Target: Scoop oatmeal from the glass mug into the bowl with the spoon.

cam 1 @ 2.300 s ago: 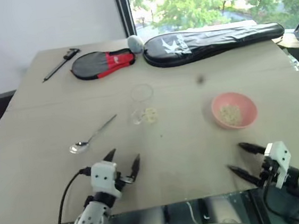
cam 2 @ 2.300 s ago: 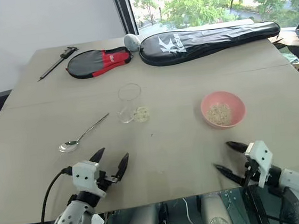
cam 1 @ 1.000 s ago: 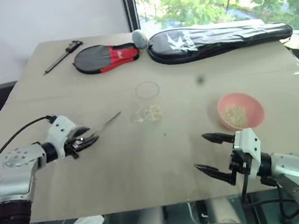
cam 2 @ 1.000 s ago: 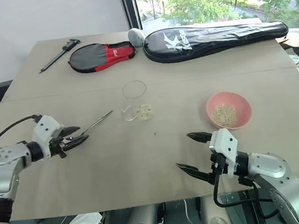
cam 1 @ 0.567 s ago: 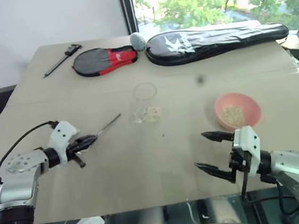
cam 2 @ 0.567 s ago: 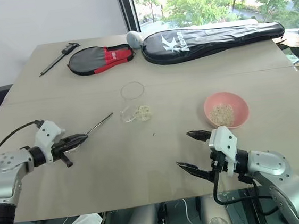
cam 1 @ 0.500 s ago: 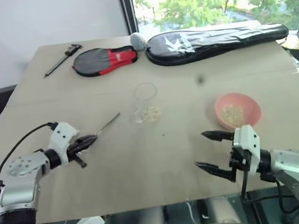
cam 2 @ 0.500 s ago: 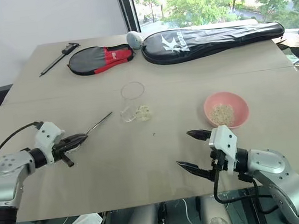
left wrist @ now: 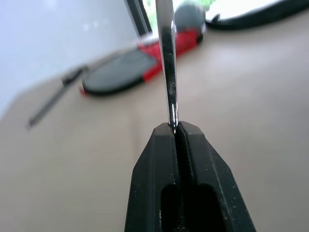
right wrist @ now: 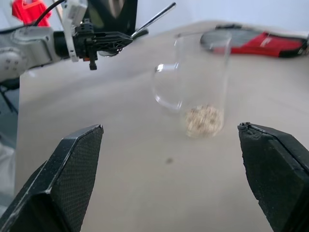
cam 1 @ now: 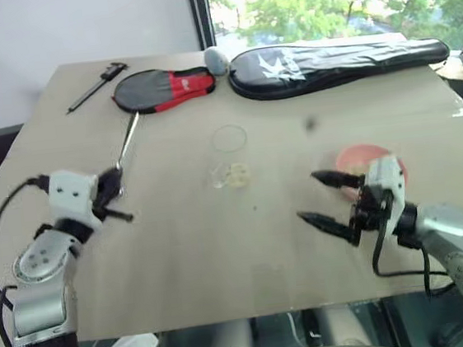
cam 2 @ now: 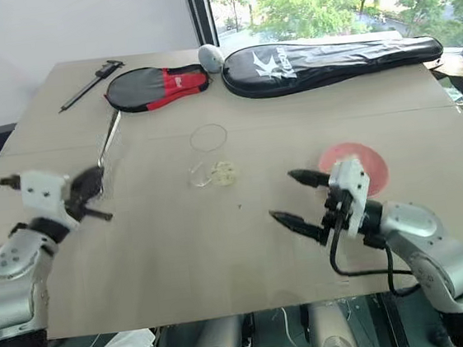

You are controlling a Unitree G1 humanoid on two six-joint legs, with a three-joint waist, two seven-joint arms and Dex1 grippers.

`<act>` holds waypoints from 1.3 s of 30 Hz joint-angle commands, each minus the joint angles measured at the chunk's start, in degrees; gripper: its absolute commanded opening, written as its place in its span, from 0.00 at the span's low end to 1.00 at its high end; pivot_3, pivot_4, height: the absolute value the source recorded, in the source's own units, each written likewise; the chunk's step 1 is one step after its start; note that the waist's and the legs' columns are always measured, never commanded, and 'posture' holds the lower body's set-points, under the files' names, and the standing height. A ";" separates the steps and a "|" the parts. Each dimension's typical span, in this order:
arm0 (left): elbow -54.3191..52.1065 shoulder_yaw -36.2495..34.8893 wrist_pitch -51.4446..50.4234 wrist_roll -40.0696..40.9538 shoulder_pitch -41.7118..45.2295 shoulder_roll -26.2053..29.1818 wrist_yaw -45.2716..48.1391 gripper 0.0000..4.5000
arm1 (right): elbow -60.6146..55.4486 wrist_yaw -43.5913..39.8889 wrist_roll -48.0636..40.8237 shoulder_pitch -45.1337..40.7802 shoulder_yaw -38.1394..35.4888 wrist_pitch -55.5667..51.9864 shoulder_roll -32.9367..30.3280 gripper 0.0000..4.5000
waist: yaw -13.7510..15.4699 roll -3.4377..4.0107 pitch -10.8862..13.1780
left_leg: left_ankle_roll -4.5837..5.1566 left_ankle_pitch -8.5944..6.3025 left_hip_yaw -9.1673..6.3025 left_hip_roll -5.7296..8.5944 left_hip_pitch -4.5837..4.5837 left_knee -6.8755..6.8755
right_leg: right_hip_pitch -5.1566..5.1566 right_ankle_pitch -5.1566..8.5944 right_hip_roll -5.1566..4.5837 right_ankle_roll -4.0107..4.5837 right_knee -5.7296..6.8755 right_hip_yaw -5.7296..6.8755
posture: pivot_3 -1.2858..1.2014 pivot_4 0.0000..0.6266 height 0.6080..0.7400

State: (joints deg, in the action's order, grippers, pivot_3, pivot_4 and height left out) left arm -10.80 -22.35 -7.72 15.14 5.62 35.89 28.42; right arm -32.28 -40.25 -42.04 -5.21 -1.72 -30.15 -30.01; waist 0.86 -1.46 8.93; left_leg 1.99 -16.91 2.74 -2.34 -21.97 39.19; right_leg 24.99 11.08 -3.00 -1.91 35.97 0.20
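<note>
While the left end effector [cam 2: 92, 188] pinches the spoon [cam 2: 109, 142], no lettering reads clearly.

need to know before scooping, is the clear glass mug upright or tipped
Upright: the clear glass mug stands on its base, round rim up, pale oatmeal at the bottom.

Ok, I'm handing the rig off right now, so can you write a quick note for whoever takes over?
Left end effector: shut on the spoon, held off the table, handle pointing away.
Right end effector: open, empty, facing the mug.
Mug stands mid-table with oatmeal at its bottom. Bowl sits behind the right end effector.
Done: spoon picked up.
Left: scoop oatmeal from the mug and tip it into the bowl.
</note>
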 commanded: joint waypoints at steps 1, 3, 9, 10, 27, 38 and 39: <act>-7.29 1.00 -1.71 1.53 4.40 -0.71 -2.54 0.01 | -0.04 6.46 -7.73 -4.59 -3.97 -5.65 1.56 1.00 | -0.06 -0.01 0.00 | 0.00 0.00 0.02 0.01 0.00 0.00 | 0.00 -0.02 0.01 -0.03 0.00 0.00 | 0.52 0.24 1.00; -9.53 2.75 -2.83 2.25 7.36 -1.09 -2.62 0.01 | 0.51 12.10 -13.40 -8.82 -5.90 -9.54 2.93 1.00 | -0.10 -0.01 0.02 | 0.00 0.00 0.01 0.01 0.00 0.00 | 0.00 -0.05 0.03 -0.06 0.00 0.00 | 0.52 0.24 1.00; -15.90 10.50 -7.66 5.84 12.09 -1.37 1.25 0.01 | 3.48 26.73 -30.07 -21.28 -8.88 -21.08 1.37 1.00 | -0.25 0.05 0.05 | 0.00 0.00 0.01 -0.03 0.02 -0.01 | 0.01 -0.15 0.13 -0.15 0.04 -0.01 | 0.52 0.24 1.00; -16.67 11.83 -8.30 6.03 12.50 -1.24 1.91 0.01 | 4.39 28.44 -32.74 -23.19 -9.01 -22.38 0.81 1.00 | -0.24 0.05 0.06 | 0.01 0.01 0.02 -0.02 -0.01 -0.02 | 0.03 -0.15 0.13 -0.15 0.02 -0.03 | 0.52 0.24 1.00; -22.68 19.97 -13.28 8.57 12.28 0.31 10.94 0.01 | 16.28 34.46 -43.40 -39.95 -5.53 -25.80 5.37 1.00 | -0.34 0.06 0.06 | 0.02 0.00 0.00 -0.04 -0.14 -0.02 | 0.12 -0.15 0.18 -0.17 -0.02 -0.05 | 0.52 0.24 1.00; -22.10 22.38 -13.20 7.32 13.34 -1.12 10.89 0.00 | 15.59 33.11 -41.03 -40.78 -3.22 -25.14 7.71 0.88 | -0.32 0.06 0.06 | 0.02 0.00 -0.01 -0.04 -0.26 -0.01 | 0.22 -0.15 0.18 -0.17 -0.02 -0.04 | 0.52 0.24 1.00; -22.16 22.57 -13.25 7.29 13.41 -1.23 10.80 0.00 | 15.64 33.11 -40.81 -40.79 -3.36 -25.05 7.74 0.82 | -0.31 0.06 0.06 | 0.02 0.00 -0.01 -0.04 -0.25 -0.01 | 0.22 -0.15 0.18 -0.17 -0.02 -0.04 | 0.52 0.24 1.00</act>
State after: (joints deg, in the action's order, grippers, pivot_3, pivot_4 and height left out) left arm -30.89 0.21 -21.62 22.49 17.82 34.90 39.28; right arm -14.88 -6.21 -82.99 -44.31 -4.29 -56.09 -22.26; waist 0.54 -1.40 9.00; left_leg 2.01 -16.91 2.73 -2.39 -22.22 39.18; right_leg 25.21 10.93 -2.82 -2.07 35.95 0.16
